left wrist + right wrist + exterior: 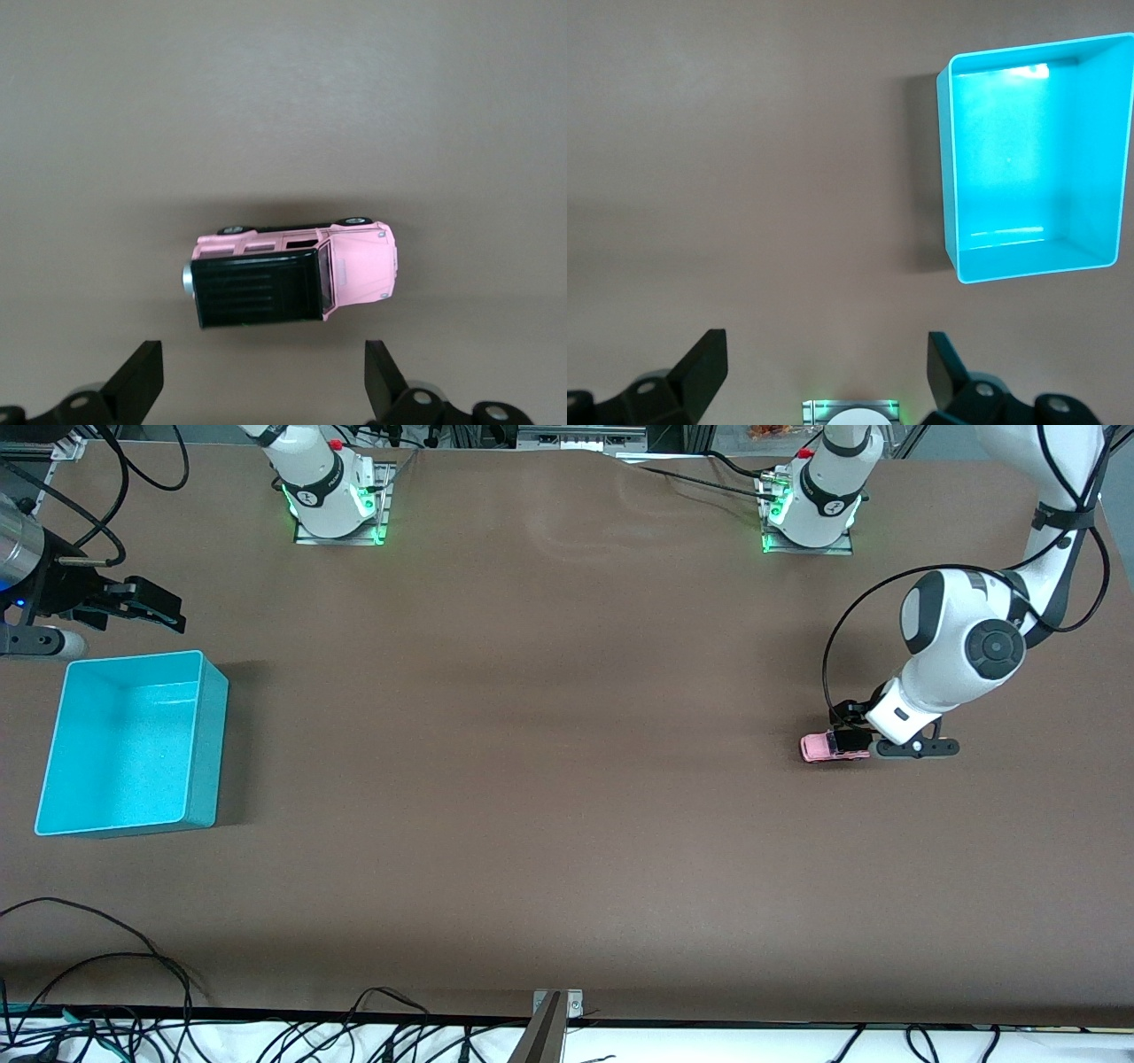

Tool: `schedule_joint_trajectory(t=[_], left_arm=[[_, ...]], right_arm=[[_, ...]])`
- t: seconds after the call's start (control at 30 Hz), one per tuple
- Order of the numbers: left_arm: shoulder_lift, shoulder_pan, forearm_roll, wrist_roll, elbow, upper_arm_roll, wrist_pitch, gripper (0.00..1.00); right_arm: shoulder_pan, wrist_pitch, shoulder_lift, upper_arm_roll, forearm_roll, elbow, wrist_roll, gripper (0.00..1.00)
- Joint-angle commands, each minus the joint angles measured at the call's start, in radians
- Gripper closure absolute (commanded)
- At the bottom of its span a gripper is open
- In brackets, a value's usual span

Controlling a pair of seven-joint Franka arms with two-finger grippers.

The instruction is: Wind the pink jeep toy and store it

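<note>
Your left gripper (852,737) sits low over the pink jeep toy (833,747), jaws spread wide and holding nothing; in the left wrist view both fingers (142,376) show apart, with the jeep (297,274) on the table clear of them, no contact yet. The jeep lies toward the left arm's end of the table, well apart from the turquoise bin (208,726).

Expect the toy to be light, stiff and smooth-sided, so it will likely skid or roll on its wheels if you nudge it. Best hold is probably across the pink body sides, mid-length by the black roof (257,290), pads flat.

The brown tabletop (549,779) looks flat and matte, fine for dragging the wheels to wind. Plenty of room around the jeep.

Your right gripper (146,607) waits up over the table by the bin's top edge, fingers (700,367) wide and holding nothing; its wrist view shows the bin (950,177) with nothing in it.
</note>
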Motion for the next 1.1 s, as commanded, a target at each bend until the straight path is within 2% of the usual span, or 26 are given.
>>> schedule_joint_trajectory(t=[0.0,0.23,0.5,0.77,1.07], left_arm=[[0.008,-0.009,0.046,0.215,0.002,0.005,0.020,0.00],[0.034,0.002,0.048,0.620,0.002,0.009,0.025,0.00],[0.064,0.002,0.049,0.970,0.002,0.011,0.028,0.00],[0.106,-0.001,0.048,1.185,-0.004,0.011,0.152,0.00],[0.152,0.002,0.039,1.287,-0.006,0.019,0.232,0.00]], right_arm=[[-0.003,0.010,-0.028,0.002,0.003,-0.013,0.001,0.00],[-0.003,0.012,-0.030,0.002,0.018,0.036,0.002,0.00],[-0.003,0.003,-0.031,-0.005,0.027,0.039,0.001,0.00],[-0.005,0.004,-0.033,-0.005,0.027,0.034,0.002,0.00],[-0.005,0.007,-0.036,-0.004,0.024,0.022,0.005,0.00]])
